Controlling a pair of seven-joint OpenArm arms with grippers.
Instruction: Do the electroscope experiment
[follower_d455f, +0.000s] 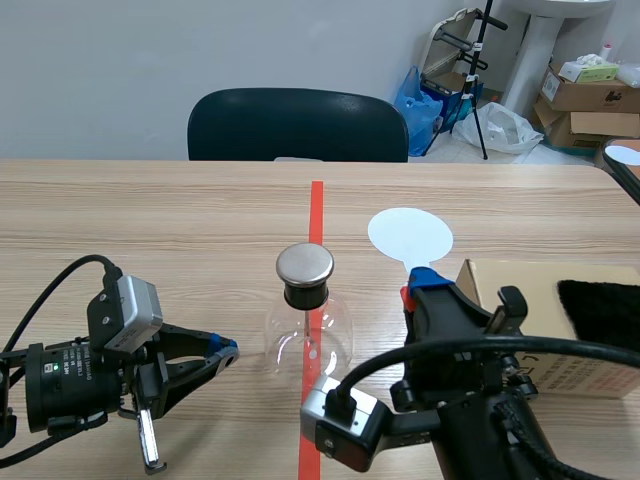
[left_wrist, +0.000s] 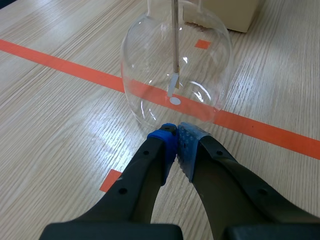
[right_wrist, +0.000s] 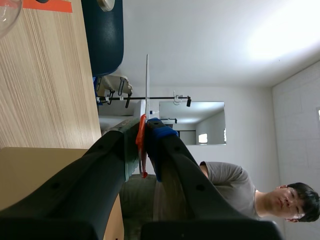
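The electroscope (follower_d455f: 308, 318), a clear glass flask with a black neck and a flat metal cap (follower_d455f: 305, 264), stands on the red tape line at mid-table. In the left wrist view the flask (left_wrist: 150, 65) sits just ahead of my left gripper (left_wrist: 176, 131), whose pads meet with nothing between them; a rod with a small white leaf (left_wrist: 174, 87) hangs inside. My left gripper (follower_d455f: 222, 348) lies low, left of the flask. My right gripper (follower_d455f: 420, 285) is shut on the red handle of a white disc paddle (follower_d455f: 410, 235), held flat to the right of the cap. The right wrist view shows the paddle (right_wrist: 147, 85) edge-on between my fingers.
A cardboard box (follower_d455f: 520, 295) with a black cloth (follower_d455f: 600, 310) on it stands at the right, close behind my right arm. A dark chair (follower_d455f: 297, 125) is at the table's far edge. A person (right_wrist: 250, 190) appears in the right wrist view.
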